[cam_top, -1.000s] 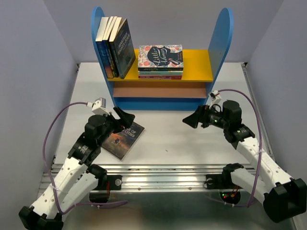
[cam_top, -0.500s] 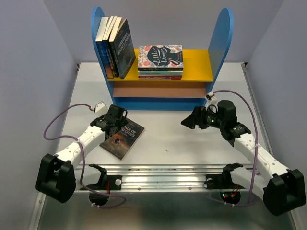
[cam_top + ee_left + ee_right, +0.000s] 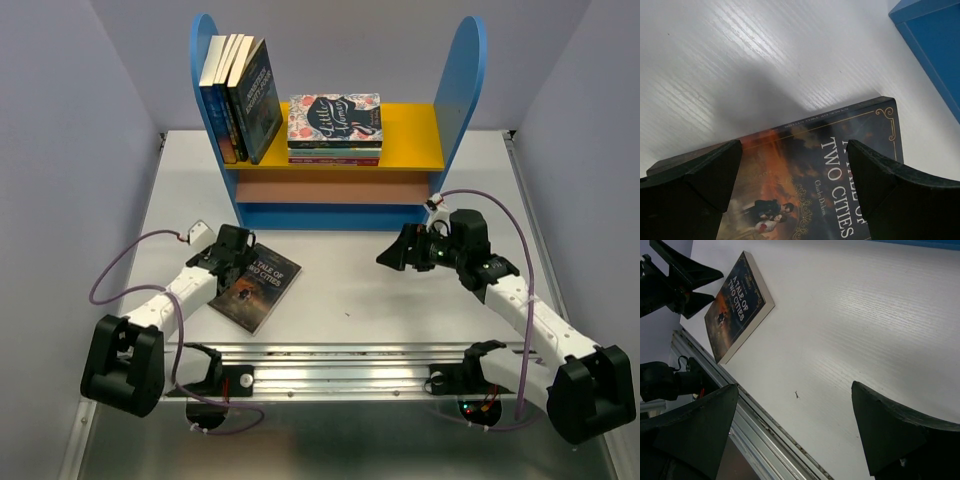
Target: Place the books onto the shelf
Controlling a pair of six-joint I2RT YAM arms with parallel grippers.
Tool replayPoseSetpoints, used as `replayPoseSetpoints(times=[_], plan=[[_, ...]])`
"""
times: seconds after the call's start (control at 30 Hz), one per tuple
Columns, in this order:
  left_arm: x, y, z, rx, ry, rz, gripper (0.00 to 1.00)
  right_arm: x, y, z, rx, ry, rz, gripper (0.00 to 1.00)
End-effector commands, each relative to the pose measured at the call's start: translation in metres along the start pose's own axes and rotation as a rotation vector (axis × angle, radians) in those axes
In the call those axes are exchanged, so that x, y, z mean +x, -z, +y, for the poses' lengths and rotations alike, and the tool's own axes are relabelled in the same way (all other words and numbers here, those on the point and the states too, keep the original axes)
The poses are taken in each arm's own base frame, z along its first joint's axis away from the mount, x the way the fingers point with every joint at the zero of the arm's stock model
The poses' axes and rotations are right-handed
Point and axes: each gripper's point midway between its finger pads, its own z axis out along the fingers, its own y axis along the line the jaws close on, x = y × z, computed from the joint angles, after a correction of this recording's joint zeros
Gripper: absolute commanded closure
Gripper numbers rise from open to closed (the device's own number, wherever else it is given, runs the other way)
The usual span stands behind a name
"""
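Observation:
One of the books, "A Tale of Two Cities" (image 3: 258,288), lies flat, cover up, on the white table in front of the shelf (image 3: 410,130). My left gripper (image 3: 243,262) hovers open just over its upper left part. In the left wrist view the black fingers (image 3: 700,180) straddle the cover (image 3: 815,175) with nothing pinched. My right gripper (image 3: 388,256) stands open over bare table right of centre and holds nothing. The right wrist view shows the book (image 3: 737,305) and the left gripper (image 3: 690,287) beyond it. Several more books (image 3: 240,95) stand upright against the shelf's left blue panel.
A flat stack topped by the floral "Little Women" cover (image 3: 334,125) lies on the yellow board. The shelf's blue base (image 3: 935,45) is close, beyond the book. A metal rail (image 3: 340,362) runs along the table's near edge. Purple cables (image 3: 110,270) loop beside both arms.
My left arm has dropped low and drawn back a little, bringing its open gripper down over the book. The right gripper has shifted slightly left and lower. The book has not moved.

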Motion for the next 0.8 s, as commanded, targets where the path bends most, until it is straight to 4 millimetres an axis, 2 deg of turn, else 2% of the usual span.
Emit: replayPoseSetpoints(times=[0.0,0.2,0.3,0.43,0.57,0.63,0.77], plan=[[0.025,0.001,0.010,0.044,0.078,0.070,0.01,-0.002,0.000,0.003,-0.008,0.029,-0.015,0.00],[0.048,0.014,-0.009,0.176,0.128,0.175,0.01,-0.001,-0.002,0.005,-0.024,0.022,-0.002,0.00],[0.063,0.027,-0.021,0.219,0.106,0.222,0.01,0.000,-0.003,0.006,-0.031,0.017,0.005,0.00],[0.067,0.033,-0.024,0.209,0.095,0.218,0.01,0.001,-0.004,0.004,-0.023,0.013,0.012,0.00],[0.039,0.029,-0.033,0.180,0.086,0.097,0.01,0.003,-0.006,0.001,-0.017,0.010,0.021,0.00],[0.018,0.026,-0.031,0.111,0.086,0.023,0.01,0.003,-0.006,0.001,-0.014,0.010,0.023,0.00],[-0.009,0.014,-0.029,0.056,0.086,-0.044,0.01,0.002,-0.004,0.001,-0.010,0.015,0.017,0.00]])
